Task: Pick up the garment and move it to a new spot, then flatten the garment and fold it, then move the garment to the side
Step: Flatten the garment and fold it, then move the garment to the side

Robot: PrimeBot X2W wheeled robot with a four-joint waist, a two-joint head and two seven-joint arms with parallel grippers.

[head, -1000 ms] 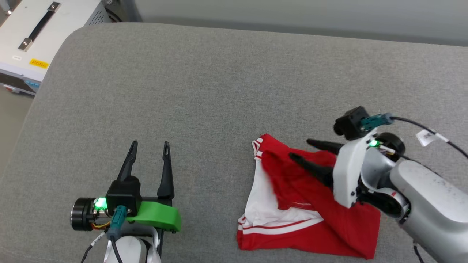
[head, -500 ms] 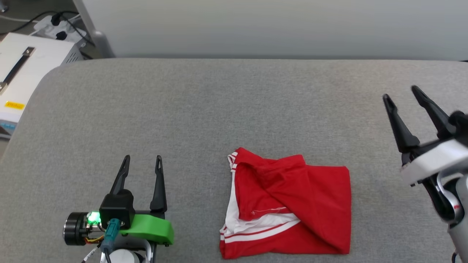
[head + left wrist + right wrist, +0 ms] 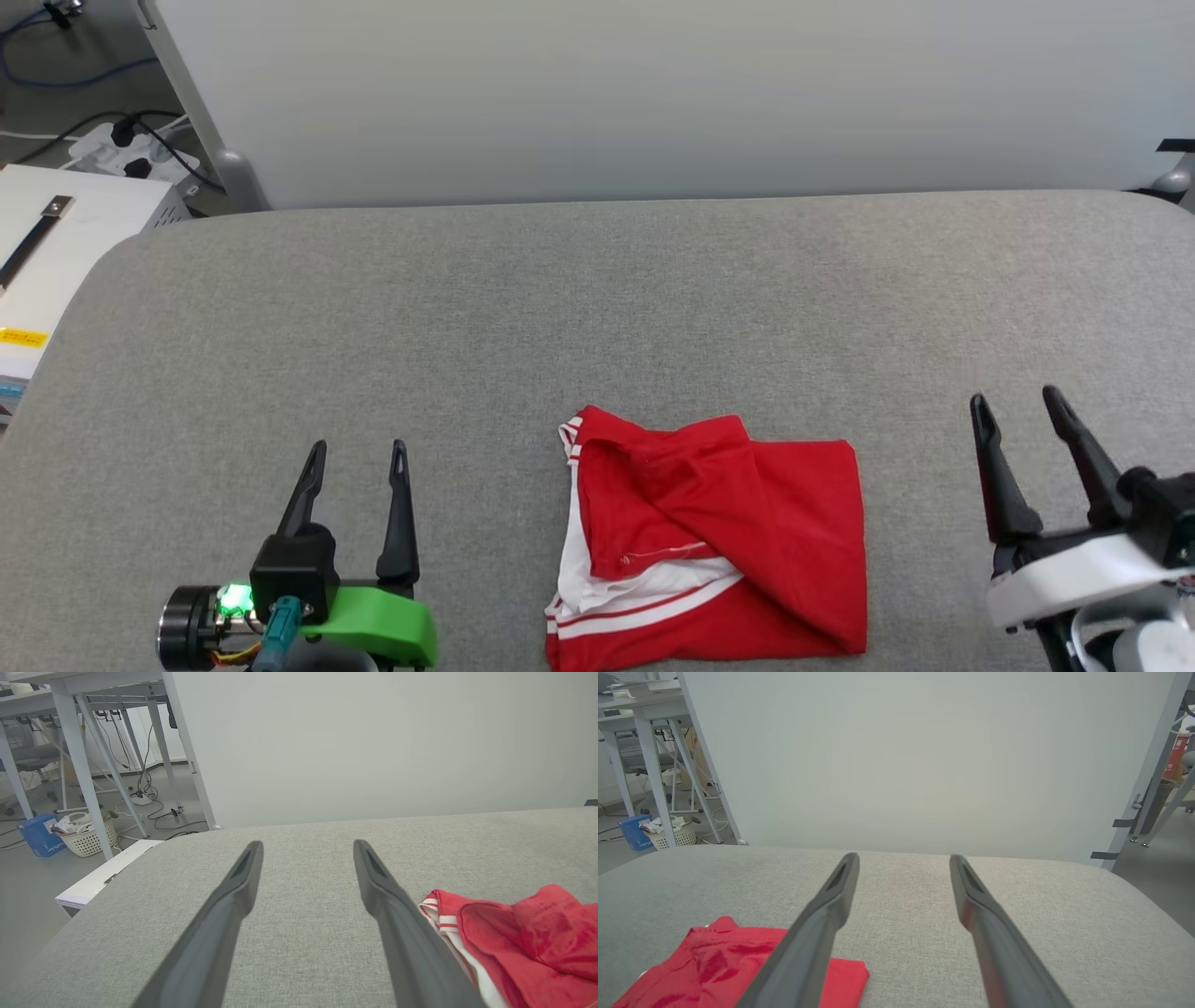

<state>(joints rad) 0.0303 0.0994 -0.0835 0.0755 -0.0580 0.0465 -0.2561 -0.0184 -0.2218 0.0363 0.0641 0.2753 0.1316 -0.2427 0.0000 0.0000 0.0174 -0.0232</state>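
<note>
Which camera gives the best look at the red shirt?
The head view: it looks down on the garment, folded on the grey surface, red with white striped trim, nearly all in frame. The left wrist view catches its striped edge and red folds; the right wrist view, a red corner.

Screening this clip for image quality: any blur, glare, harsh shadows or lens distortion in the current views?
Head view: even, soft light, the garment sharp, barely any shadow. Left wrist view: desk legs lean from the wide lens, fingers soft toward the bottom edge. Right wrist view: the same softness, no glare on the gray cushion.
</note>
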